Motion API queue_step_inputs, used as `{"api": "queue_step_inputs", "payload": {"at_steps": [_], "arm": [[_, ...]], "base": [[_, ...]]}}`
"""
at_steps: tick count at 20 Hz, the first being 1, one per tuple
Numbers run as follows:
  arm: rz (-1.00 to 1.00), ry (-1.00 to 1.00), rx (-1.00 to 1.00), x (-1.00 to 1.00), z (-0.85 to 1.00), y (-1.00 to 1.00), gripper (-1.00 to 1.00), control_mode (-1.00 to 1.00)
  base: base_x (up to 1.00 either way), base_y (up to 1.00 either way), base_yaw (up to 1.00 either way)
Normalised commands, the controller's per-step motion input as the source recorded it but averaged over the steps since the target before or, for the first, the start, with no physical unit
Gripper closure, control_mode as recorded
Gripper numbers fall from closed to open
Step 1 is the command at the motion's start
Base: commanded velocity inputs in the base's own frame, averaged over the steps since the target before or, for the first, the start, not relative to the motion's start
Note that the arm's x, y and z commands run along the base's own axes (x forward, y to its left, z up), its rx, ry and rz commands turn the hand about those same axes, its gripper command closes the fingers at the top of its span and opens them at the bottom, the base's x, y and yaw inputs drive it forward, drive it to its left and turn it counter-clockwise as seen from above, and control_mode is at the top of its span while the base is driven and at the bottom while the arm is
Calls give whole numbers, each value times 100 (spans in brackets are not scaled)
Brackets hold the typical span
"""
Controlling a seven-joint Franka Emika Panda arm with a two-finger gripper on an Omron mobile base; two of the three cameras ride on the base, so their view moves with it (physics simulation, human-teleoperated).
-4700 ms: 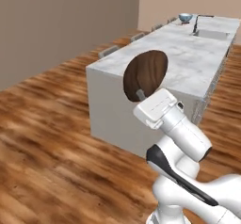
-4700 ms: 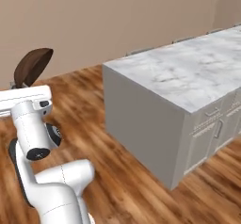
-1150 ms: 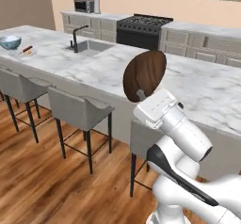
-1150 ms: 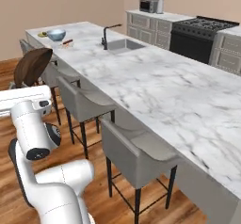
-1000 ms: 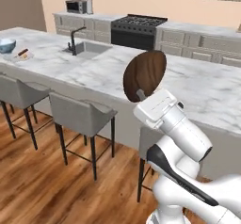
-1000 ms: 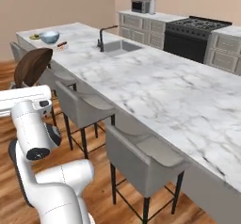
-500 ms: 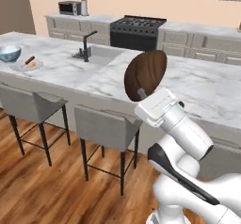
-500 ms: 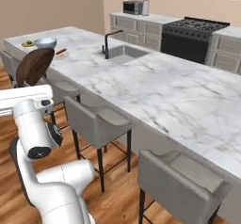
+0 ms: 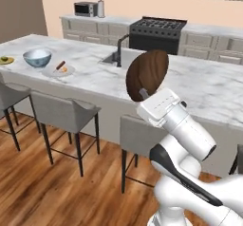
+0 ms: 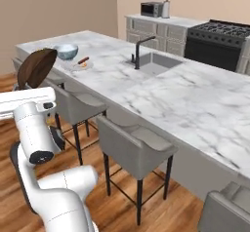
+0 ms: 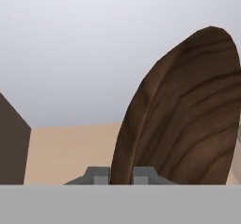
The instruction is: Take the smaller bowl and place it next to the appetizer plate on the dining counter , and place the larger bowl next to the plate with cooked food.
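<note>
The smaller bowl (image 9: 147, 74), dark brown wood, stands on edge above my raised hand, with my gripper (image 9: 142, 94) shut on its rim. It also appears as the brown bowl (image 10: 37, 67) over the gripper (image 10: 20, 86), and the hand view has the bowl (image 11: 183, 115) pinched between the gripper (image 11: 121, 174) tips. On the dining counter (image 9: 99, 80) far to the left sit the larger bowl (image 9: 37, 57), a white plate with cooked food (image 9: 59, 70) and the yellow appetizer plate (image 9: 4, 60). The larger bowl (image 10: 66, 51) and food plate (image 10: 82, 63) lie ahead on the dining counter (image 10: 171, 94).
Grey stools (image 9: 64, 113) (image 10: 134, 145) line the near side of the island between me and the top. A sink with a black faucet (image 9: 121, 49) (image 10: 139, 50) sits mid-counter. Behind are a black stove (image 9: 156, 30) and a microwave (image 9: 85, 9). Wood floor lies open at left.
The base has driven along the island, so the whole scene has slid right in the left base view, bringing the bowl and plates closer. The brown bowl stays gripped, arm pose unchanged.
</note>
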Motion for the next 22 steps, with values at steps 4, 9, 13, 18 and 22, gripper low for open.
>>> {"api": "queue_step_inputs", "payload": {"at_steps": [4,9,13,18,22], "arm": [[0,0,0,0,0,0,100,100],[0,0,0,0,0,0,100,100],[0,0,0,0,0,0,100,100],[0,0,0,0,0,0,100,100],[0,0,0,0,0,0,100,100]], "base": [[51,100,0],[50,100,-2],[47,100,-2],[52,100,-8],[64,100,-19]]}}
